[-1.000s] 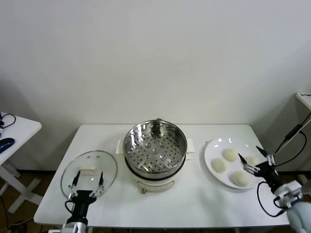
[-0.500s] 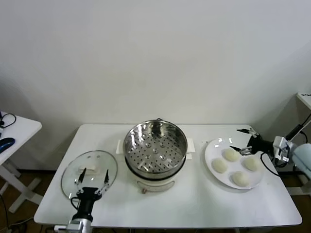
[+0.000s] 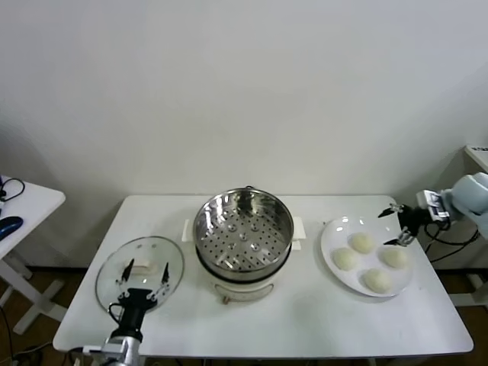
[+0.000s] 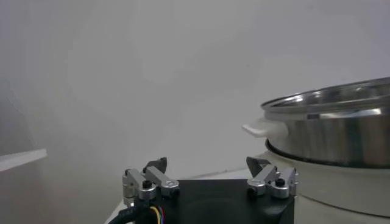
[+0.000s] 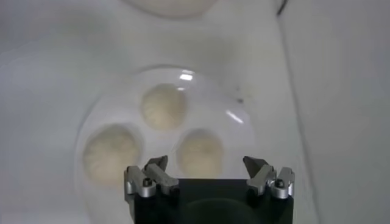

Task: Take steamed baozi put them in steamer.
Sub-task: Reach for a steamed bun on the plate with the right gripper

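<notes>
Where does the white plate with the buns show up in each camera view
Head view: plate on the table's right, right of the steamer.
Left wrist view: not in it.
Right wrist view: plate fills the middle, beyond the gripper.
Shared landmark: the buns on it.

Right gripper (image 3: 397, 225): reaching in from the right side, raised, jaws spread wide, empty. Left gripper (image 3: 142, 277): raised at front left, jaws spread, empty.

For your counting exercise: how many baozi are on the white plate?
4, all on the plate: one far-left, one near-left, one far-right, one nearest. None look hidden.
</notes>
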Robot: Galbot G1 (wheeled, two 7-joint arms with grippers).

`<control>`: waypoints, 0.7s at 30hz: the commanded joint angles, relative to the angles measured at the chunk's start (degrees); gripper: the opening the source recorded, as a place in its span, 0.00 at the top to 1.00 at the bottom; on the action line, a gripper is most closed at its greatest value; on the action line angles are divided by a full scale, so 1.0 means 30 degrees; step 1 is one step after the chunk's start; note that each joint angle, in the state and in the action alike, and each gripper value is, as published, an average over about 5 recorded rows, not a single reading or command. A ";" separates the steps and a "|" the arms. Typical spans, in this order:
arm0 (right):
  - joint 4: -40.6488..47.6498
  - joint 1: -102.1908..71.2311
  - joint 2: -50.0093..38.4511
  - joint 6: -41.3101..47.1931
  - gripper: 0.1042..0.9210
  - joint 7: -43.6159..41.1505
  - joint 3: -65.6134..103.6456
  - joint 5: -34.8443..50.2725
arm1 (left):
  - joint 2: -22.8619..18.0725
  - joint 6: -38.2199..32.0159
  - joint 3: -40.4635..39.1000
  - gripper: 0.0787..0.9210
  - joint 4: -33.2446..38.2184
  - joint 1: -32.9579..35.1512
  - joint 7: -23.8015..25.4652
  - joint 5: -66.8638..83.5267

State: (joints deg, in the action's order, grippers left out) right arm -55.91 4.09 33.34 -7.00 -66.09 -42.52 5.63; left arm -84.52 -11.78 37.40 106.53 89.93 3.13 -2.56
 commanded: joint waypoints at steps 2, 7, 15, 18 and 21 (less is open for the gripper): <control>0.4547 0.4081 0.4724 -0.0291 0.12 -0.3082 -0.4823 -0.3290 | 0.0211 0.0387 0.0055 0.12 0.0080 -0.0103 -0.0030 0.0040; 0.6504 0.2290 0.6206 -0.0901 0.12 -0.2226 -0.3041 -0.5297 | 0.0262 0.0667 0.0249 0.12 0.0398 0.0027 -0.0047 0.0069; 0.7996 0.0515 0.7173 -0.1445 0.12 -0.1320 -0.0713 -0.7112 | 0.0381 0.0961 0.0390 0.12 0.0481 0.0218 -0.0163 0.0080; 0.8358 0.0204 0.7367 -0.1668 0.12 -0.0941 -0.0167 -0.7441 | 0.0393 0.1162 0.0384 0.12 0.0551 0.0282 -0.0249 0.0051; 0.8744 -0.0120 0.7679 -0.1948 0.12 -0.0620 0.0631 -0.7808 | 0.0407 0.1189 0.0402 0.12 0.0546 0.0341 -0.0270 0.0020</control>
State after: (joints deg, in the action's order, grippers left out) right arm -35.17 5.66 52.08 -11.12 -69.08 -44.62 -12.47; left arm -83.42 -8.96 38.57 107.93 90.99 2.48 -2.42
